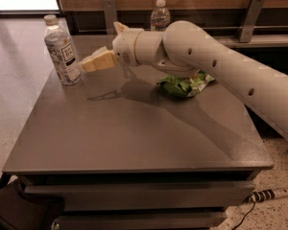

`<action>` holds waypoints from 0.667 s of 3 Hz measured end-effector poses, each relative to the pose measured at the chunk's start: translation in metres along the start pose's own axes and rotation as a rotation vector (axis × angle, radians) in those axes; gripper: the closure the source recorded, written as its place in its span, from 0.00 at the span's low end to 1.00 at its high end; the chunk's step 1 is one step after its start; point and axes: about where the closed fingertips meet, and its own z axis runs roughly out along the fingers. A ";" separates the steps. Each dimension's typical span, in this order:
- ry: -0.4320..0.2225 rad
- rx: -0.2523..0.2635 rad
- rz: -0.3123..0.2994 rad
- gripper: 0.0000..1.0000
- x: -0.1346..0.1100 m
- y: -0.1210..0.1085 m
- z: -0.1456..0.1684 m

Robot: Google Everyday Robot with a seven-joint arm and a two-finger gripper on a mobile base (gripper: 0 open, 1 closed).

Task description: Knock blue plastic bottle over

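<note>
Bottle [62,51]: upright, at 10 o'clock corner of tabletop [134,143]. Likely light, tall, narrow-based, thin slick plastic. No grasp needed; push high on label, should tip easily.
Pincer [89,63]: at bottle's 3 o'clock, just beside label, contact unclear. Wide open, holding nothing.
Water bottle [160,16]: 12 o'clock, behind arm, well apart.
Green bag [185,85]: 2 o'clock, under arm.
Nothing between pincer and bottle.
</note>
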 end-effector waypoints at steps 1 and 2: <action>-0.026 -0.044 0.026 0.00 -0.002 0.012 0.032; -0.059 -0.069 0.053 0.00 -0.004 0.018 0.055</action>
